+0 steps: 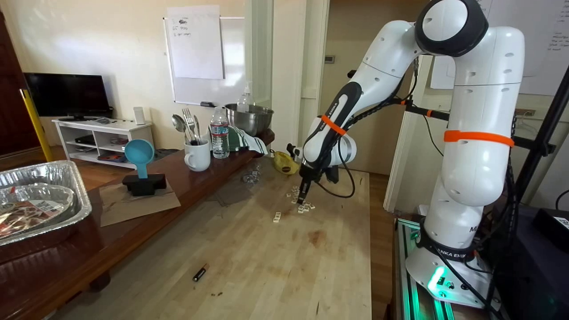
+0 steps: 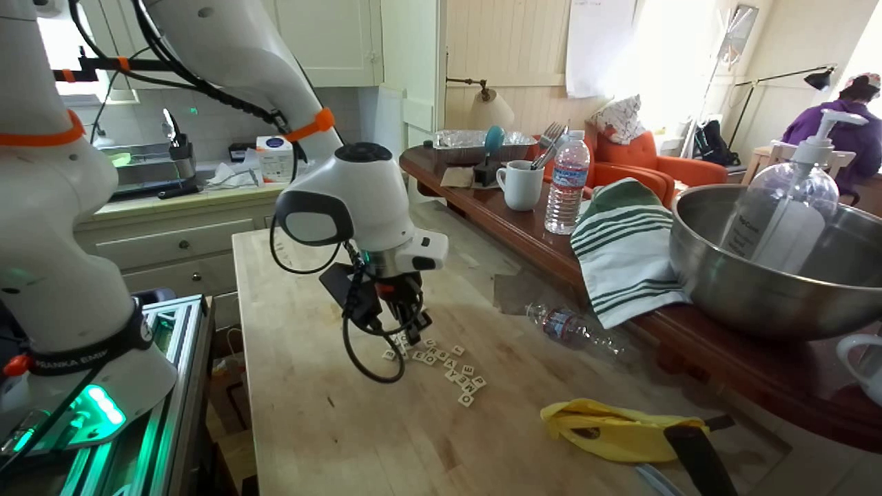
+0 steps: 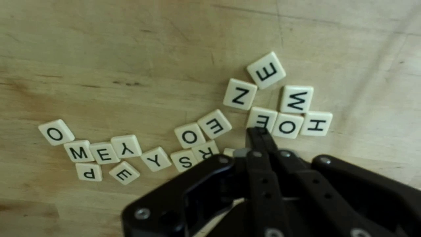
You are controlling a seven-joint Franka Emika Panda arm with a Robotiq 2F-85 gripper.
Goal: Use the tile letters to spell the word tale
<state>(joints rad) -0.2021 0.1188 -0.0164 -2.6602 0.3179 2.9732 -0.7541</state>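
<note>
Many cream tile letters (image 2: pixel 465 398) lie face up on the pale wooden table, seen in both exterior views. From the wrist, a curved chain runs from an O tile (image 3: pixel 56 132) through M, E, Y, S and R. Farther right sit a Z- or N-like tile (image 3: pixel 240 94), a W tile (image 3: pixel 297 99) and an H tile (image 3: pixel 316 123). My gripper (image 3: pixel 259 129) is shut, fingertips together, nothing seen between them. It points down and covers part of an E tile (image 3: pixel 262 116); contact cannot be told. A short row of tiles (image 1: pixel 277 217) lies apart, its letters too small to read.
A yellow object (image 2: pixel 613 427) and a fallen plastic bottle (image 2: pixel 572 327) lie on the table. A battery (image 1: pixel 201 272) rests nearer the front. Along one side runs a raised dark wooden counter (image 1: pixel 186 186) bearing a mug (image 1: pixel 197 156) and a steel bowl (image 1: pixel 250 119).
</note>
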